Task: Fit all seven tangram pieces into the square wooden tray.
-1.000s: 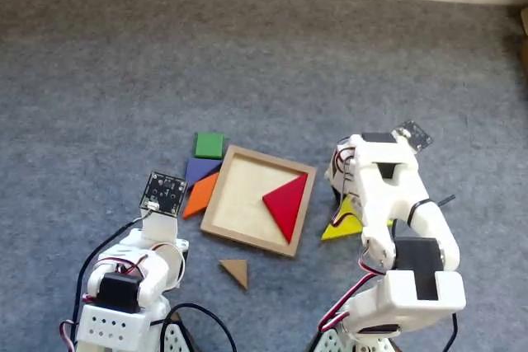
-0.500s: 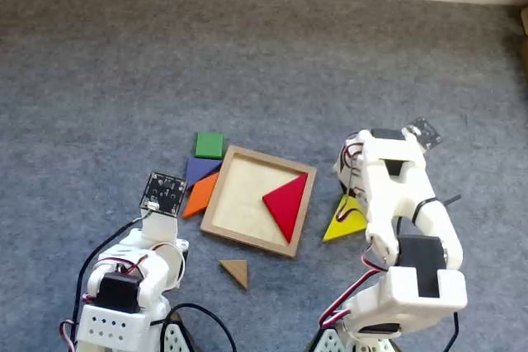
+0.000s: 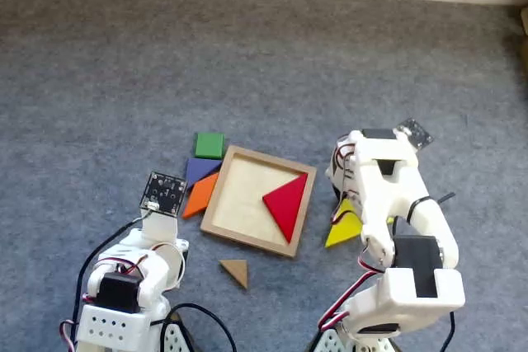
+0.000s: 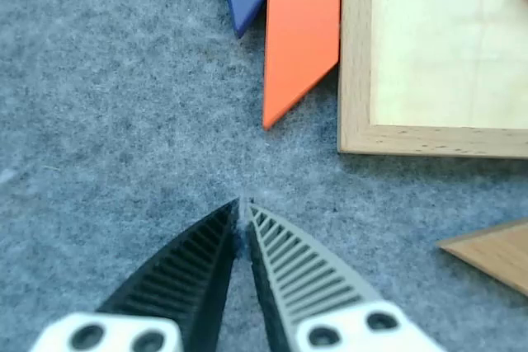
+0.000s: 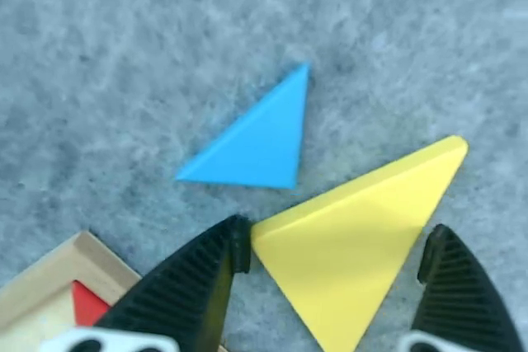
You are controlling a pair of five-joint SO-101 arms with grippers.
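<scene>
The tray [image 3: 216, 218] is lying on the grey mat [image 3: 107, 80] between the two arms, and the red triangle [image 3: 286, 202] is sitting inside it, against the side nearer to the right arm. The other pieces are lying outside, on the mat. The green square [image 3: 209, 145], the dark blue piece [image 3: 198, 170] and the orange piece [image 3: 200, 195] are lying in a row along the tray's side toward the left arm, and the orange one is touching the rim. The brown triangle [image 3: 235, 270] is lying alone near the tray's front edge, apart from it. The right gripper [image 5: 337, 245] is standing over the yellow triangle [image 5: 363, 212], which is lying just beside the tray. Its jaws are spread wide, one on each side of the piece, and one fingertip [image 5: 238, 245] is sitting just beside a corner of it. The light blue triangle [image 5: 256, 142] is lying just beyond the yellow one, almost touching it. The left gripper [image 4: 241, 212] is pointing at bare mat near the orange piece and the tray's corner, with its jaws pressed together.
</scene>
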